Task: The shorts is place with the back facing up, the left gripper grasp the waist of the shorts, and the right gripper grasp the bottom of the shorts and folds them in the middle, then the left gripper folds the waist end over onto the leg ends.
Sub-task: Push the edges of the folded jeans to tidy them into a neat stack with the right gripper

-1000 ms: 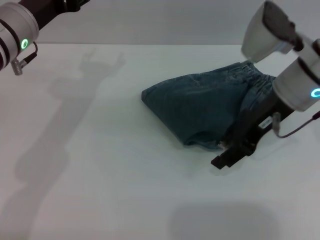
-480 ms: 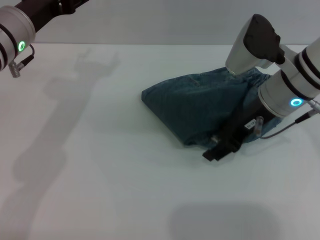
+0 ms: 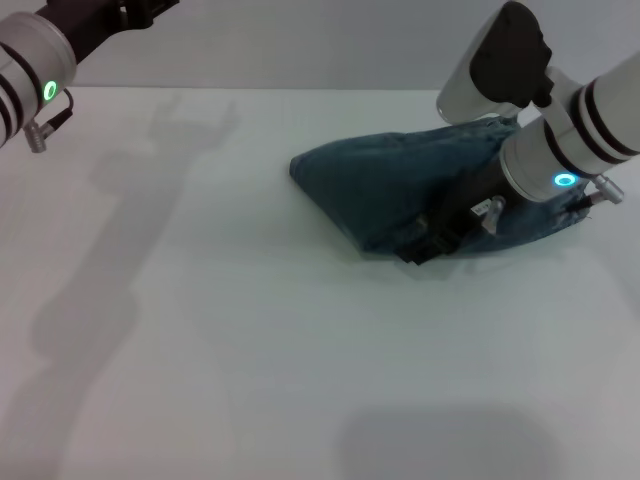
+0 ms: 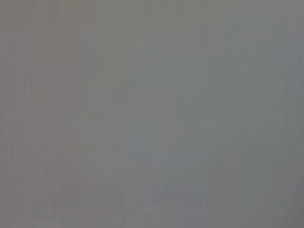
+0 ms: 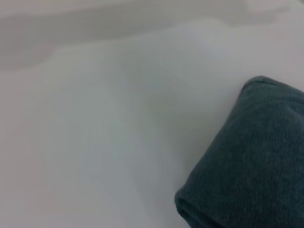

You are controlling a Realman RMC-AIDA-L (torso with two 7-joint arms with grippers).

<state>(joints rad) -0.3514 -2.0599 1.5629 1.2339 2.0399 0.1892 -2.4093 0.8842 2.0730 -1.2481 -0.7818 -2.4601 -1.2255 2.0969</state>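
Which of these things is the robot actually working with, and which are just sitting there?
In the job:
- folded faded blue denim shorts
- right end effector, black, low at the shorts' near edge
- left end effector, its silver-white arm raised far left

Just there:
- white table only; nothing else lying about

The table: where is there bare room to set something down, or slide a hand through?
The table is bare across its whole near side and robot's left, from the shorts out to the raised left gripper's arm at the far-left corner. It is crowded only at far right, where the right gripper sits low at the shorts' near edge.
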